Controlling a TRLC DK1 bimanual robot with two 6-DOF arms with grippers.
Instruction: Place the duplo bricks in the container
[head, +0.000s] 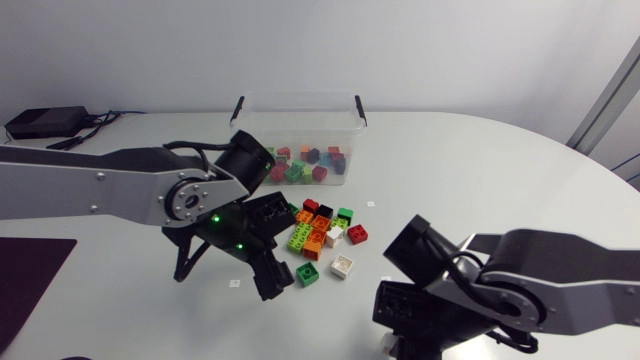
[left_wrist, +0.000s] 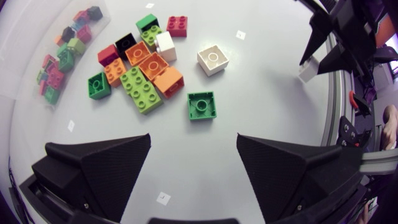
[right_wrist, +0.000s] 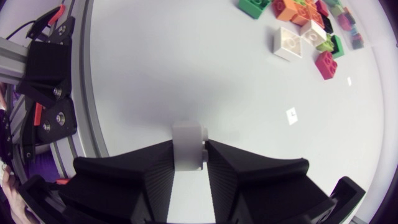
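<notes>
**Between the right claw's fingers, a white brick; left claw wide short of the heap**

Between the fingers of the right claw sits a held white brick. It is pinched from both sides, its end poking out past the tips. Under it is bare table, close to the table's edge. Well ahead of this claw and off to one side lies the heap of duplo bricks.

Over the table, the left claw hangs with its fingers spread wide and nothing between them. Just ahead of the gap lies a green brick, studs down, apart from both fingers. A little farther ahead is a loose white brick, also on its own. Beside these is the heap itself: an orange brick touching a long lime brick, with more orange, green, black and white pieces packed behind. A red brick is at the far end.

Beyond the heap stands the clear container. It already holds a layer of small bricks in red, green and dark colours.
</notes>
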